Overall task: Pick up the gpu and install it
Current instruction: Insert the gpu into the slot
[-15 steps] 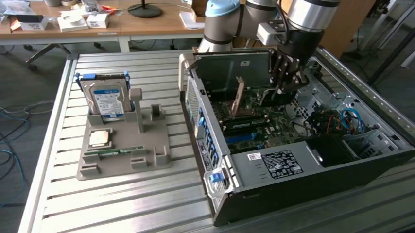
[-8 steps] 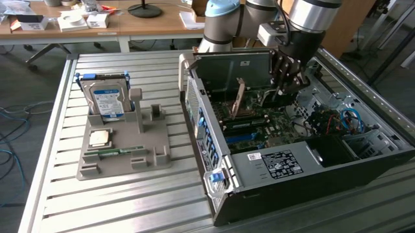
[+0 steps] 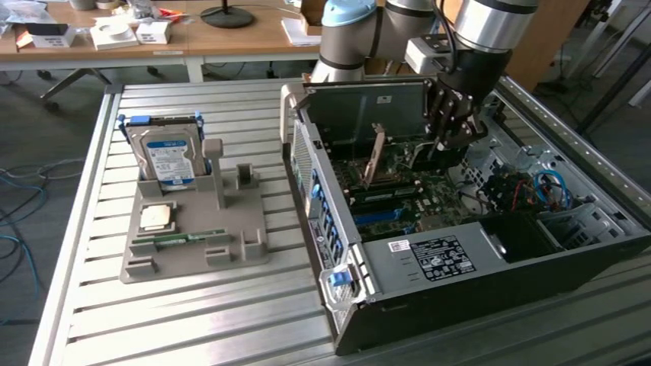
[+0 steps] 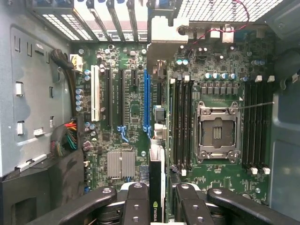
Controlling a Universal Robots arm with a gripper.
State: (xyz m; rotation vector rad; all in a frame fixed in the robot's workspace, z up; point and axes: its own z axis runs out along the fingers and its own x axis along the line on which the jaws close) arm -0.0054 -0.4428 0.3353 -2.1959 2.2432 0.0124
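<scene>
1. On the exterior view's left, a grey moulded parts holder (image 3: 244, 252) is set on the slatted metal table (image 3: 203, 328). A silver hard drive with a blue-white label (image 3: 168, 156) is stood upright in it. A square processor chip (image 3: 155, 217) and a narrow green memory stick (image 3: 183, 238) are laid flat in pockets, apparently so that each part is kept at a fixed place for grasping.
2. Just beside the holder, a black open computer case (image 3: 569, 255) is laid on its side with the open face up, so that the green motherboard (image 3: 407, 202) can be reached from above.
3. Inside the case, toward the exterior view's right, the black multi-link gripper (image 3: 450, 137) is positioned low among the components.
4. In the wrist view, the gripper (image 4: 161, 199) is seen closed narrowly on the gpu (image 4: 156, 168), a thin dark card that is clamped edge-on between the fingers (image 4: 138, 201).
5. The gpu is held upright over the motherboard, just beside a long blue expansion slot (image 4: 146, 98), with one end toward the vented rear wall (image 4: 117, 18). This hold is judged to keep its connector edge facing the slots. Whether it is seated cannot be told.
</scene>
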